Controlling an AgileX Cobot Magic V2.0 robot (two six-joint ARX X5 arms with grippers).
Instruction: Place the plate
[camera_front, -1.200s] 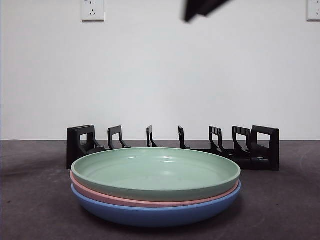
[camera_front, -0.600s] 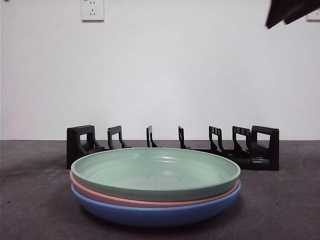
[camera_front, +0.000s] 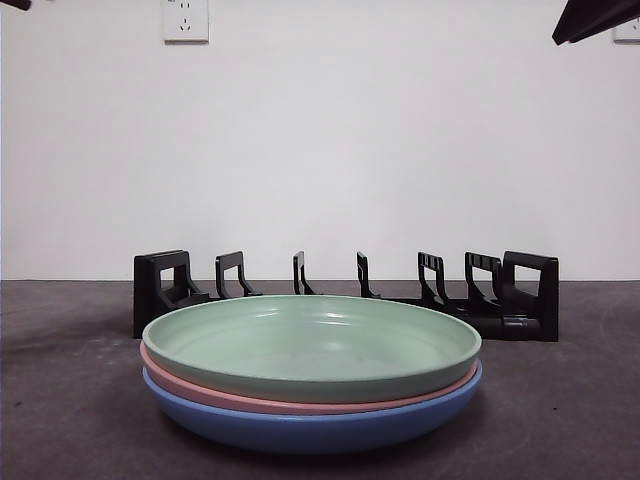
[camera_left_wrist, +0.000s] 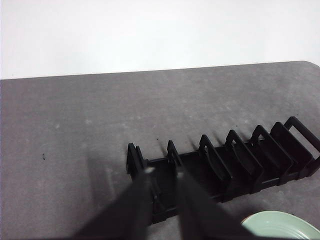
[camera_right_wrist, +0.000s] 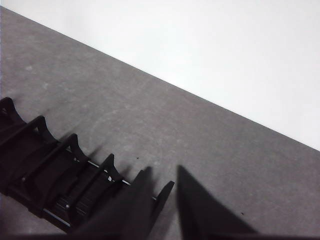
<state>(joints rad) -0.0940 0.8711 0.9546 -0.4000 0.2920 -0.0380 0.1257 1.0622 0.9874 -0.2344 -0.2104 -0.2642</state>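
Pale green round plastic plate (camera_front: 310, 345) at front-centre of grey bench (camera_front: 560, 400), topmost of stack, resting on pink plate (camera_front: 200, 392), blue plate (camera_front: 300, 430) lowest. Behind stack: black slotted plastic plate rack (camera_front: 480, 295), toward bench's far edge. Left gripper (camera_left_wrist: 163, 172) raised over rack, fingers slightly spread, gripping nothing. Right gripper (camera_right_wrist: 160, 172) raised over rack's other end, fingers slightly spread, gripping nothing.

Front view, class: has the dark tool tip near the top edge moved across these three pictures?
Yes. The tool tip has shifted rightward, from above the black plate rack to the top right corner.
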